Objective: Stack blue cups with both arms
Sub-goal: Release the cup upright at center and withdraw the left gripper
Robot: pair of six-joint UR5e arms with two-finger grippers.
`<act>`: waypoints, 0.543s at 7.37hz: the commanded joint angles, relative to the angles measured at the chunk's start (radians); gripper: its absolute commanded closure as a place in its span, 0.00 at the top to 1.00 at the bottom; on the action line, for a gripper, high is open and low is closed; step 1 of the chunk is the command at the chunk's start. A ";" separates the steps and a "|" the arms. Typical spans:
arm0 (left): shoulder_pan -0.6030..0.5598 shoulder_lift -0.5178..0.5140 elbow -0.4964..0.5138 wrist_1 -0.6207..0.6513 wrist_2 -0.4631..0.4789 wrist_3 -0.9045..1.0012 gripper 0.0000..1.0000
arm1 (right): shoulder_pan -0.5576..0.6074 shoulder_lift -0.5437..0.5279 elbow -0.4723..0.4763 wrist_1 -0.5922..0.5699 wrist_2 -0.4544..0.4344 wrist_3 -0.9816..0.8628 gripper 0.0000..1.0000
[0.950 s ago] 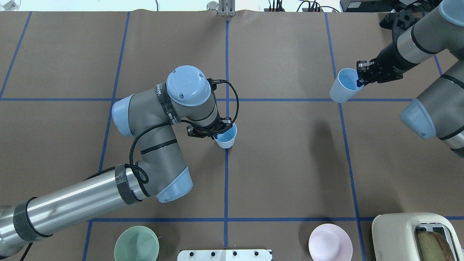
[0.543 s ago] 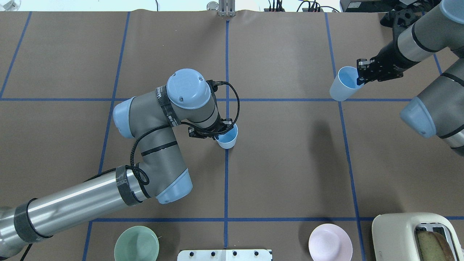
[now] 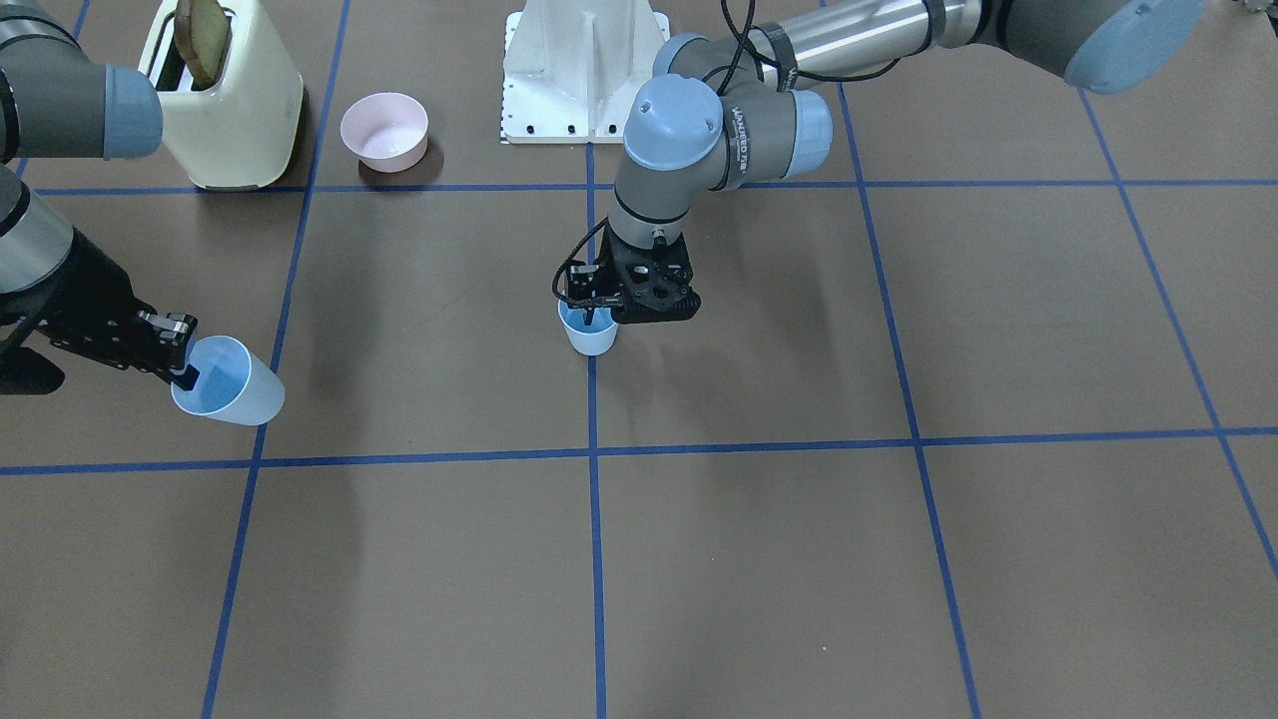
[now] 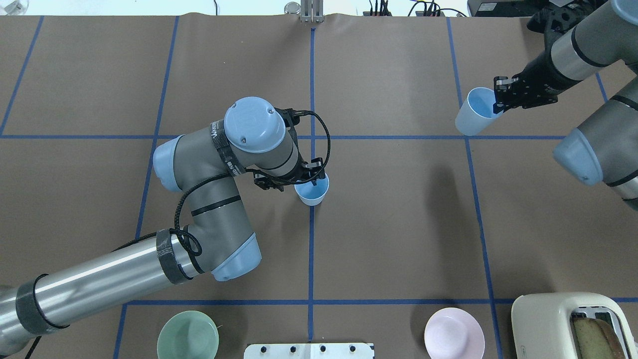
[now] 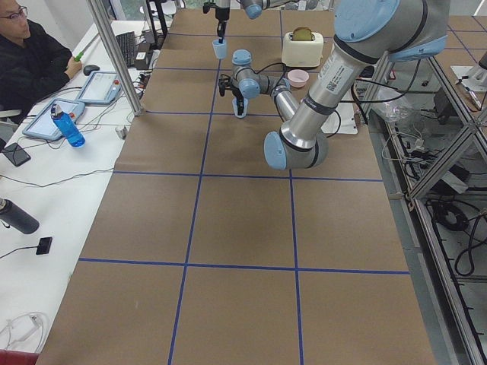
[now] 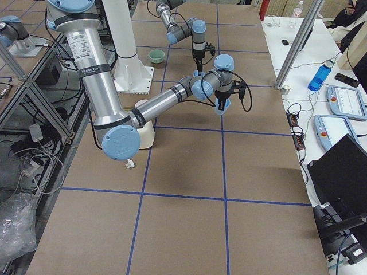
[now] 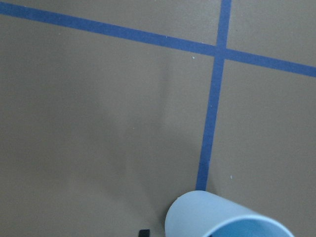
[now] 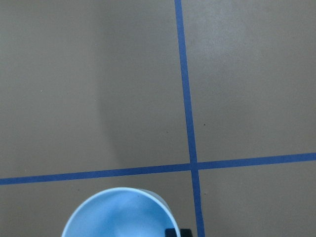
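Two pale-blue cups. My left gripper (image 4: 300, 183) is letting go of the rim of one cup (image 4: 313, 193), upright on the centre tape line, low at the table; I cannot tell if it touches. It shows in the front view (image 3: 591, 340) under that gripper (image 3: 591, 318) and in the left wrist view (image 7: 222, 219). My right gripper (image 4: 497, 105) is shut on the rim of the other cup (image 4: 471, 117), held tilted in the air at the far right. It also shows in the front view (image 3: 235, 391) and the right wrist view (image 8: 118, 215).
A green bowl (image 4: 188, 335) and a pink bowl (image 4: 454, 333) stand at the near edge beside the white pedestal (image 3: 584, 70). A cream toaster (image 4: 568, 324) holding a bread slice stands at the near right. A person sits at a side table (image 5: 30, 53).
My right gripper has kept its cup almost in place. My left arm has stayed almost in place, its cup with it, still on the centre line.
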 commanded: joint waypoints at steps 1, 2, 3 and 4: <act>-0.070 0.071 -0.129 0.043 -0.088 0.101 0.97 | 0.000 0.090 0.004 -0.105 0.003 0.017 0.00; -0.171 0.130 -0.185 0.055 -0.192 0.163 0.97 | -0.012 0.141 0.008 -0.164 0.000 0.034 0.00; -0.268 0.188 -0.216 0.057 -0.260 0.261 0.97 | -0.047 0.183 0.003 -0.170 -0.009 0.108 0.00; -0.366 0.234 -0.222 0.057 -0.329 0.394 0.97 | -0.084 0.219 0.000 -0.170 -0.023 0.176 0.00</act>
